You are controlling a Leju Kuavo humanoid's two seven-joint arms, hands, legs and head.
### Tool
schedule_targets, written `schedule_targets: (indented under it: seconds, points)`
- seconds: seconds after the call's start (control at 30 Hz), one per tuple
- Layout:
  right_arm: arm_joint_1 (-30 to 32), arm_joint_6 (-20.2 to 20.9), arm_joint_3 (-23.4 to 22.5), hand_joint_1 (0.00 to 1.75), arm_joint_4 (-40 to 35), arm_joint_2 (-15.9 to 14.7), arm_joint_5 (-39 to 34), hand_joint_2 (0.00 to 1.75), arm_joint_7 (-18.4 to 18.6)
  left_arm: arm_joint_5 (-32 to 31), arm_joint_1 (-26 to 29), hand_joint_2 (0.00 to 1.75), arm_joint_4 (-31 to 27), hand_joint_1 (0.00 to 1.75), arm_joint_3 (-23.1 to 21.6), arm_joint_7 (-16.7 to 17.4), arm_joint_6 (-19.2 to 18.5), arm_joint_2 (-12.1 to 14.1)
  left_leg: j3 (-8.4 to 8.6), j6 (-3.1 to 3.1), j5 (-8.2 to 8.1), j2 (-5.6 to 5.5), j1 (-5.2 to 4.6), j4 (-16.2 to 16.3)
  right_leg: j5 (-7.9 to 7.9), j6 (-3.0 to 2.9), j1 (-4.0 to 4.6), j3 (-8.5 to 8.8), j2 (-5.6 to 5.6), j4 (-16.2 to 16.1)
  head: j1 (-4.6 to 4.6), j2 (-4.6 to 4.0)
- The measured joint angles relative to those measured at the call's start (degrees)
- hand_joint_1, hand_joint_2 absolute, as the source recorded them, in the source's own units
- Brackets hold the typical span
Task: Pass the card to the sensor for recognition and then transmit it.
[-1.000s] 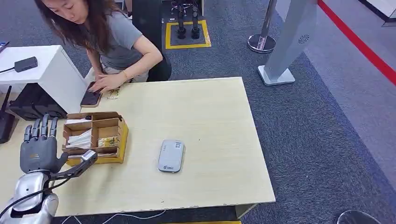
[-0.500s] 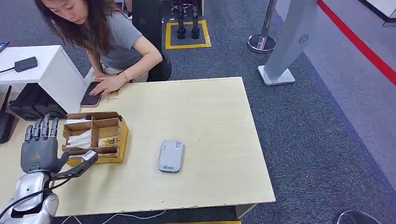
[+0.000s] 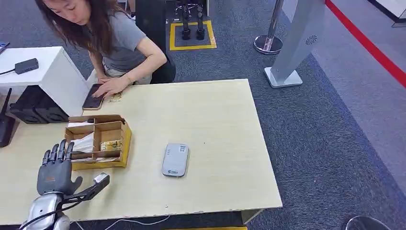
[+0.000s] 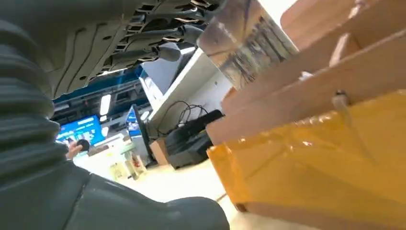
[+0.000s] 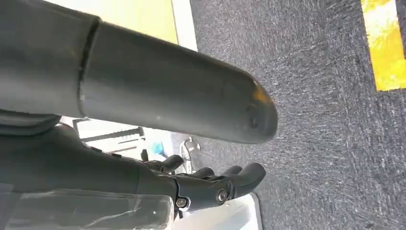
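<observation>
One person's hand (image 3: pixel 111 86) covers a phone (image 3: pixel 93 99) behind the cardboard box (image 3: pixel 98 142).

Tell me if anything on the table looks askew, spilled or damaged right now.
Nothing looks spilled or broken. The cardboard box sits slightly skewed to the table edge, its compartments holding loosely leaning cards. The grey sensor lies flat mid-table, a little turned. The left hand hovers beside the box, fingers spread.
</observation>
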Motion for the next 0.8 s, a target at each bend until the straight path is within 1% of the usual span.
schedule_targets:
  seconds: [0.43, 0.47, 0.57, 0.6, 0.67, 0.8]
  points:
    - [0.0, 0.2, 0.0, 0.00, 0.0, -0.1, 0.8, 0.00, 0.0, -0.2, 0.0, 1.75, 0.3, 0.00, 0.0, 0.0, 0.3, -0.3, -0.01, 0.00, 0.00, 0.00, 0.00, 0.0, -0.01, 0.00, 0.00, 0.00, -0.01, 0.0, -0.02, 0.02]
    - [0.0, 0.2, 0.0, 0.00, 0.0, -0.1, 0.6, 0.00, -0.7, -0.3, 0.0, 1.75, 0.3, 0.00, 0.0, 0.0, 0.4, -0.3, 0.01, 0.00, 0.00, 0.00, 0.00, 0.0, 0.00, 0.00, 0.00, -0.01, -0.01, 0.0, -0.02, 0.02]
    - [-0.2, 0.2, 0.0, 0.00, 0.0, -0.1, -1.2, 0.00, -7.0, -0.5, -1.3, 1.75, -1.4, 0.00, 0.0, 0.0, -0.1, 0.3, -0.03, -0.02, 0.03, -0.01, 0.05, 0.0, 0.02, -0.02, 0.03, -0.02, -0.02, 0.0, 0.00, 0.02]
    - [-0.5, 0.1, 0.0, 0.00, 0.0, -0.1, -1.3, 0.00, -7.8, -0.5, -2.2, 1.75, -2.4, 0.00, 0.0, 0.0, -0.7, 0.6, -0.01, -0.03, 0.03, -0.02, 0.04, 0.0, 0.03, -0.03, 0.02, 0.00, -0.02, 0.0, 0.00, 0.02]
    - [-1.1, 0.1, 0.0, 0.00, 0.0, -0.1, -1.3, 0.00, -8.1, -0.4, -3.7, 1.75, -3.6, 0.00, 0.0, 0.0, -1.4, 1.2, 0.05, -0.03, 0.03, -0.02, 0.04, 0.0, 0.04, -0.05, 0.02, 0.07, -0.01, 0.0, -0.02, 0.00]
    - [-1.2, 0.1, 0.0, 0.00, 0.0, 0.0, -1.3, 0.00, -8.4, -0.4, -4.0, 1.75, -5.0, 0.00, 0.0, 0.0, -1.4, 1.2, 0.05, -0.04, 0.03, -0.02, 0.04, 0.0, 0.04, -0.05, 0.02, 0.06, -0.01, 0.0, -0.04, 0.02]
